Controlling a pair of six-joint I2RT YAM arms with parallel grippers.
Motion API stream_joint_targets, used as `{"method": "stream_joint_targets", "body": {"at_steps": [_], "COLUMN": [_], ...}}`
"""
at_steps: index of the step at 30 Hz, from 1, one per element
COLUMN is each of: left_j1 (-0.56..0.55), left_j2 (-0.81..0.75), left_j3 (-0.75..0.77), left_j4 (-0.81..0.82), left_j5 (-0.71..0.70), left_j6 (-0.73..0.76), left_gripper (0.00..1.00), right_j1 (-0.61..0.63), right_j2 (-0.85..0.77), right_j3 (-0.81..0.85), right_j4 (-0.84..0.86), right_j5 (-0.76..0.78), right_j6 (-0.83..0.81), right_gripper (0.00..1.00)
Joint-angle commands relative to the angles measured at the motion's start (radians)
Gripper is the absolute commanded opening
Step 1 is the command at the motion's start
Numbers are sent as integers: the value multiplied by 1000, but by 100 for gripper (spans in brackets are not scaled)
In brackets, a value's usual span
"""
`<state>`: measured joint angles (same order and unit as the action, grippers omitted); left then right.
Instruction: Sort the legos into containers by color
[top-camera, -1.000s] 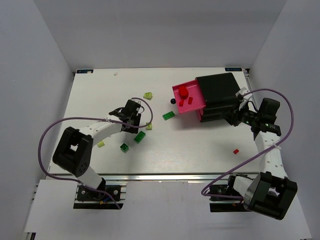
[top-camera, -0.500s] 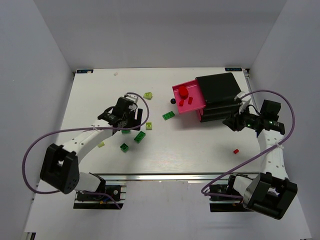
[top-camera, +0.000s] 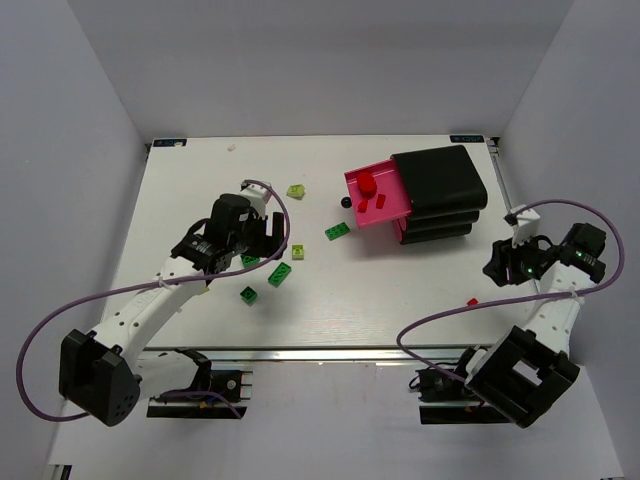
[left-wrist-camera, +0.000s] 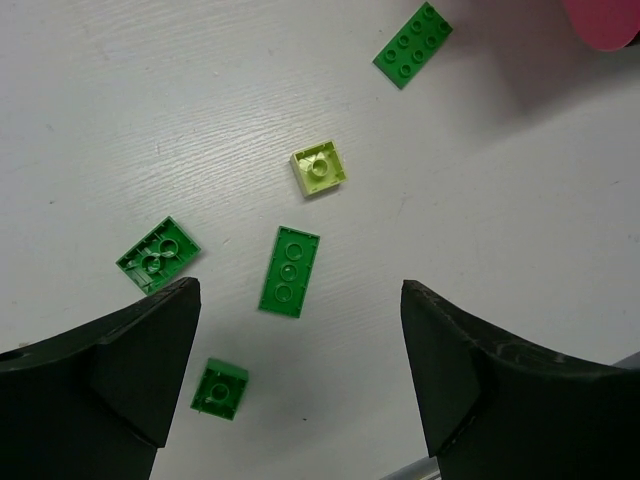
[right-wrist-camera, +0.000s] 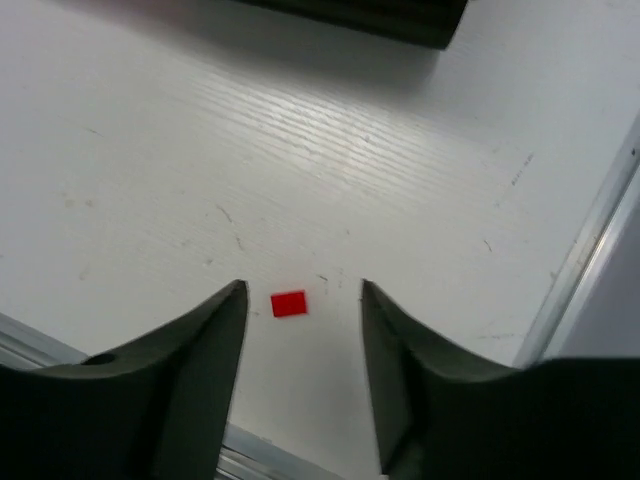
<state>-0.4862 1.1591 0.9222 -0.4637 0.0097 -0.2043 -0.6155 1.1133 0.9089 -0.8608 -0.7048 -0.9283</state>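
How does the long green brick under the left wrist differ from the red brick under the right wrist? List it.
The long green brick is elongated, the red brick much stubbier. The green one has other bricks around it; the red one lies alone. Both lie loose on the white table.

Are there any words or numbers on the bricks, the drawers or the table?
No text can be read anywhere in these pictures.
Small labels at the far corners of the table: too small and blurred to read.
Green bricks, red brick, drawers: no writing shows.
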Motion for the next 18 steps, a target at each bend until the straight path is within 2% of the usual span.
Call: {"method": "stream_joint_targets", "body": {"at_steps": [1,4,5,6,9,11,13,18], "left_j1": [-6,-6,-6,-6,-6,-15,-15,-15], "left_j2": [-22,-27,-27,-29,-27,-24,-22,-27], "left_j3": [-9,-13,-11,-10,-13,-13,-11,-8], "left_j4": [14,14,14,13,11,11,5,-1], "left_j5": [41,29,26,19,13,6,4,-42], "left_j6": [-6,-3,-1,-3,2,3,5,9], "left_gripper": [91,92,92,92,92,92,93,93], "right_j1": [-47,-44,-37,-27,-3,20,49,124], "right_j2": [-21,-23,-20,-1,49,111,120,26], "right_j3": [-14,-53,-56,-53,-24,13,12,-151], "right_j4": [-32,-73,-87,-92,-43,-20,-17,120], "right_j5": [63,119,126,149,230,338,395,481], "right_j6": [-29,-104,-127,-132,-23,95,120,137], "right_gripper": [58,73,85,89,89,85,78,72]}}
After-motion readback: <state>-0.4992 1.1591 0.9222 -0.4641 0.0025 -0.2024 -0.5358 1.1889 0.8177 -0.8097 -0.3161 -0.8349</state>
